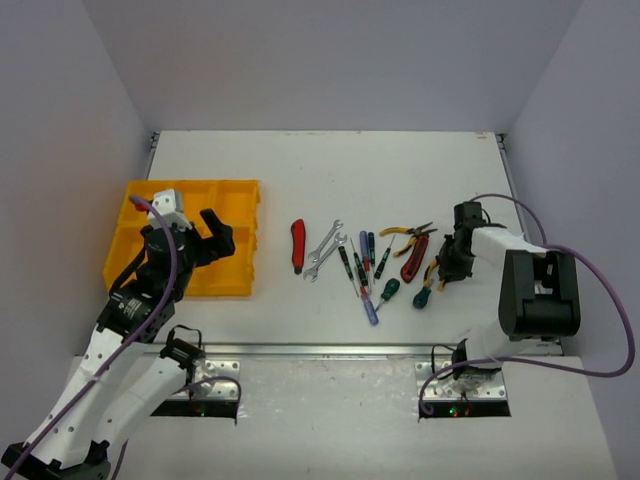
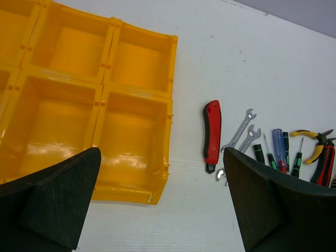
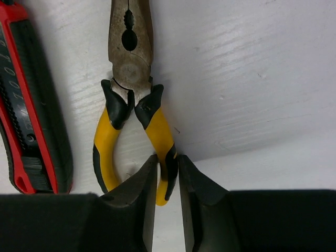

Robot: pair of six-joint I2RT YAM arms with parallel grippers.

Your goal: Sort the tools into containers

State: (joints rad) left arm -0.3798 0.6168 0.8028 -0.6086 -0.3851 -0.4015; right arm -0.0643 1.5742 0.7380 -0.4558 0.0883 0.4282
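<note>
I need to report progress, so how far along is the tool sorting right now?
Nothing is sorted: the yellow tray looks empty where visible. In hand: the right gripper pinches one handle of the yellow-handled pliers, not yet lifted. To go: knives, wrenches, screwdrivers, other pliers, all on the table.

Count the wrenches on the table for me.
2. The first wrench lies beside the red-handled knife; the second wrench lies alongside it, toward the screwdrivers. A smaller one could hide beneath those.
</note>
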